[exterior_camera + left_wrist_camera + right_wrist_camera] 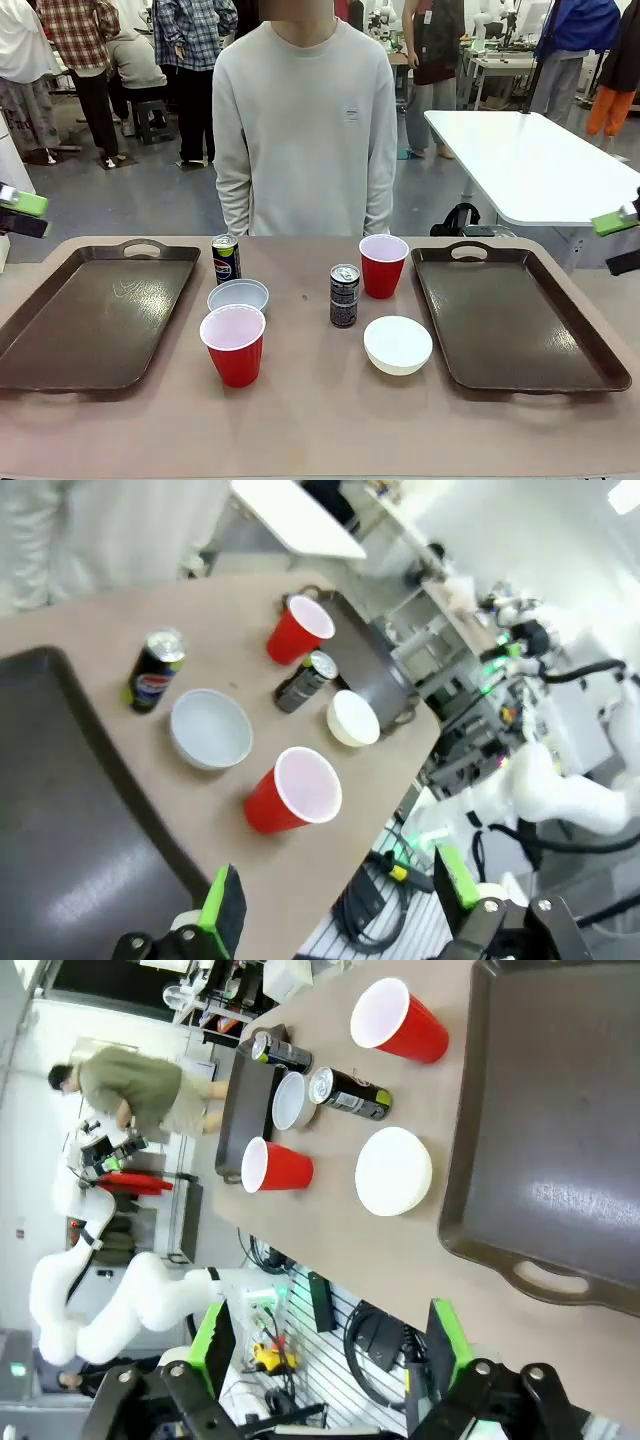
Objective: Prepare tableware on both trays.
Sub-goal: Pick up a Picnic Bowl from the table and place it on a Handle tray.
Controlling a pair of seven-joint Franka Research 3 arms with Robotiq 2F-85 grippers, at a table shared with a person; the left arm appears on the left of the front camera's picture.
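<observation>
Two dark brown trays lie bare, the left tray (95,315) (60,840) and the right tray (515,320) (560,1110). Between them stand a Pepsi can (226,259) (155,670), a white bowl (238,296) (210,727), a red cup (234,345) (295,790), a dark can (344,295) (305,680) (348,1093), a second red cup (383,265) (298,630) (398,1022) and a second white bowl (398,344) (353,718) (393,1171). My left gripper (335,905) (20,212) hangs open above the left tray's side. My right gripper (325,1355) (618,238) hangs open beyond the right tray.
A person in a pale sweatshirt (305,120) stands at the table's far edge with hands down. A white table (530,160) stands behind on the right. Bare tabletop (320,420) runs along the near edge.
</observation>
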